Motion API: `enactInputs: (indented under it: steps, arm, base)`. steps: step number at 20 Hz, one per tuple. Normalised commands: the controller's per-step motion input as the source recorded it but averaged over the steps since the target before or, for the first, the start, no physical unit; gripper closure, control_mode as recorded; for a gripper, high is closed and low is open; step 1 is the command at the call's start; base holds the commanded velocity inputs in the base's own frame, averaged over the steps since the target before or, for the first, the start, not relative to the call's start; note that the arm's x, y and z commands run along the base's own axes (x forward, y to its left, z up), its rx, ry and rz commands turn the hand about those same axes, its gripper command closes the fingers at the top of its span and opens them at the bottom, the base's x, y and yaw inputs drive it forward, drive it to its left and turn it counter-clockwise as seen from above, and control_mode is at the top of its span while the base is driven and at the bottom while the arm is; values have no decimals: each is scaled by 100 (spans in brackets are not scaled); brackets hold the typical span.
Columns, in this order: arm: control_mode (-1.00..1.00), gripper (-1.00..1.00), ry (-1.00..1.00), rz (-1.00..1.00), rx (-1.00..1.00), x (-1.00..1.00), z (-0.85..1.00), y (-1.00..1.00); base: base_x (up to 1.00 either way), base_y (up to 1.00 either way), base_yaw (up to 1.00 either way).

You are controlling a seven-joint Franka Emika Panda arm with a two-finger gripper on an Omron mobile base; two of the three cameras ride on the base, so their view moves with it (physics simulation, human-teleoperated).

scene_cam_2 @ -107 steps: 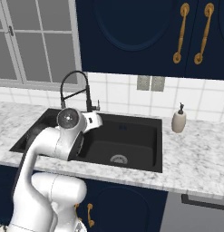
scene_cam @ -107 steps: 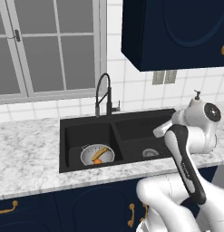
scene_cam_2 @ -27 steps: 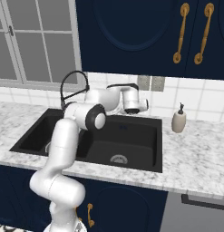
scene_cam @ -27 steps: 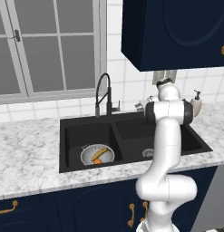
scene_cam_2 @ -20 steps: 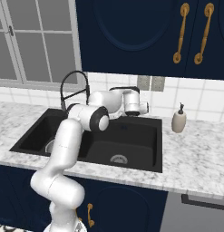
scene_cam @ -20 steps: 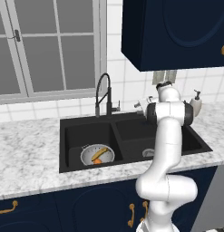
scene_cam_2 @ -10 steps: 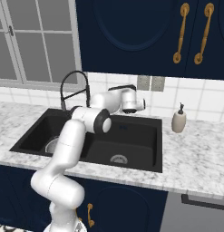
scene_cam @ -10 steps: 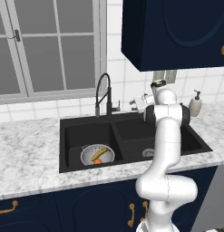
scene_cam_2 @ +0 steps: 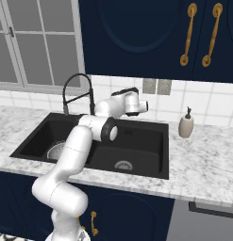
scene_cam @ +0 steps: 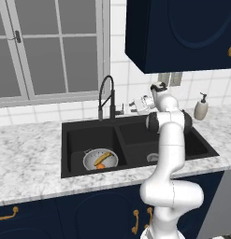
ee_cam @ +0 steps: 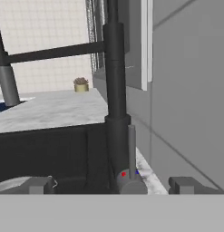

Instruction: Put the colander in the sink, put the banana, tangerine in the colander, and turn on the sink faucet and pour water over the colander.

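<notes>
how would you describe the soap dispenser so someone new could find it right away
Start at the black double sink set in the marble counter. Past the sink's right end, by the tiled wall, stands the soap dispenser: a small beige bottle with a dark pump. Unlike the tall black faucet behind the sink's middle, it is short, pale and rounded.

arm point(scene_cam: 169, 140): glossy white, rounded links | joints: dark | base: white

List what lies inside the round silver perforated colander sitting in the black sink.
In the round silver perforated metal colander, in the matte black double-basin sink's left basin, lie a curved yellow banana and a small orange tangerine. The colander floor around them is visible.
</notes>
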Motion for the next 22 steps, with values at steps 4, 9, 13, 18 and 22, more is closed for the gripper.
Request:
enactInputs:
  steps: [4, 9, 13, 18, 22]
  arm:
    - [-100, -100, 0, 0, 0, 12, -5, 37]
    - [-100, -100, 0, 0, 0, 9, -3, 42]
    - [-100, -100, 0, 0, 0, -12, -1, 66]
    - [-100, -100, 0, 0, 0, 25, 0, 14]
    - [-100, -100, 0, 0, 1, 4, 0, -16]
  base:
    - [0, 0, 0]
    - [0, 0, 0]
    - [0, 0, 0]
    - [0, 0, 0]
    - [0, 0, 0]
